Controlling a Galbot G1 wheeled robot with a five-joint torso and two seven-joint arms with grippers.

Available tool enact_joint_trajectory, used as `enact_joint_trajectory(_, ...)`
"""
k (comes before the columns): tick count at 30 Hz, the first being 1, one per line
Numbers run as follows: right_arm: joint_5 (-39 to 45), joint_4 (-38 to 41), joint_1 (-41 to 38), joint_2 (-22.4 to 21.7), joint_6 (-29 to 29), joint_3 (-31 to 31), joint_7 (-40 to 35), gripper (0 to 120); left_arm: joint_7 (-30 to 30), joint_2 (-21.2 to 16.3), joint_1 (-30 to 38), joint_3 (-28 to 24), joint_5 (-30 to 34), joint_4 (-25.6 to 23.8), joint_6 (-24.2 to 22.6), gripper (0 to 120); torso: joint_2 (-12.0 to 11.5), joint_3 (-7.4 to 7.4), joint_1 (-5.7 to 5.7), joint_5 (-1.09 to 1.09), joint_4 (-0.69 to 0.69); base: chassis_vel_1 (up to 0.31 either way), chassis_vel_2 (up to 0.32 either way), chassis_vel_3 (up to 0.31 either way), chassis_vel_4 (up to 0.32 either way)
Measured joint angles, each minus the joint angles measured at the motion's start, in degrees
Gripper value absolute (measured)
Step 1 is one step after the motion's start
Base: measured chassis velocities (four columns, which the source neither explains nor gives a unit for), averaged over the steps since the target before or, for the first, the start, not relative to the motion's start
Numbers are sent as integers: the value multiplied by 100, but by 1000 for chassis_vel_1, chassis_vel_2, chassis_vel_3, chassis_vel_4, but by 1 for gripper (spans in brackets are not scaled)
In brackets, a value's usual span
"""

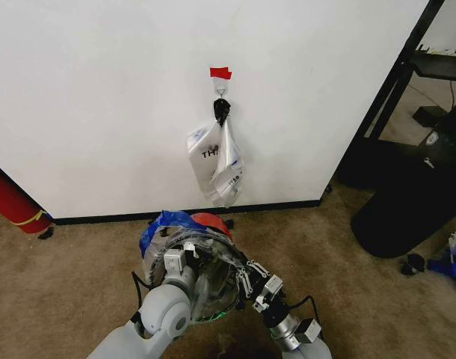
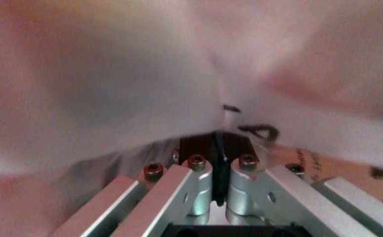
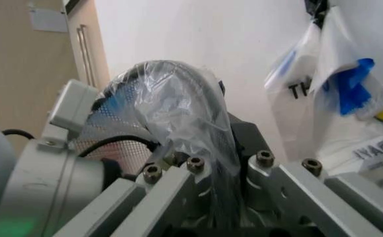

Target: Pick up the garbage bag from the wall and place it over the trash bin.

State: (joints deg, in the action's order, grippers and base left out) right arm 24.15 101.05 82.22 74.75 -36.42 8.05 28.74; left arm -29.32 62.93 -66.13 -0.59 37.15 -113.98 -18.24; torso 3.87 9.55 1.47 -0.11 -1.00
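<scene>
The garbage bag, translucent plastic with blue patches, lies draped over the rim of the trash bin, a black mesh basket on the carpet just in front of the wall. A red part of the bin shows on its far side. My left gripper is at the rim's far side, shut on the bag's film. My right gripper is at the rim's right side, shut on the film stretched over the mesh. Other bags hang from the hook under the red tape.
A large glossy black bin stands at the right beside a black shelf frame. A red cylinder leans at the left by the baseboard. Small blue and black items lie on the carpet at the right edge.
</scene>
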Motion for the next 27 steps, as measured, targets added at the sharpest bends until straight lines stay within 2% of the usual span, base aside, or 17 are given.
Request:
enact_joint_trajectory(15, 208, 36, 40, -23, -3, 30, 479, 1, 72, -4, 61, -13, -17, 167, 19, 0, 0, 0, 0, 0, 0, 0, 0, 0, 0)
enact_joint_trajectory(27, 234, -137, -99, 41, -27, 197, 505, 1, 383, -143, -274, -18, -11, -104, -35, 0, 0, 0, 0, 0, 0, 0, 0, 0, 0)
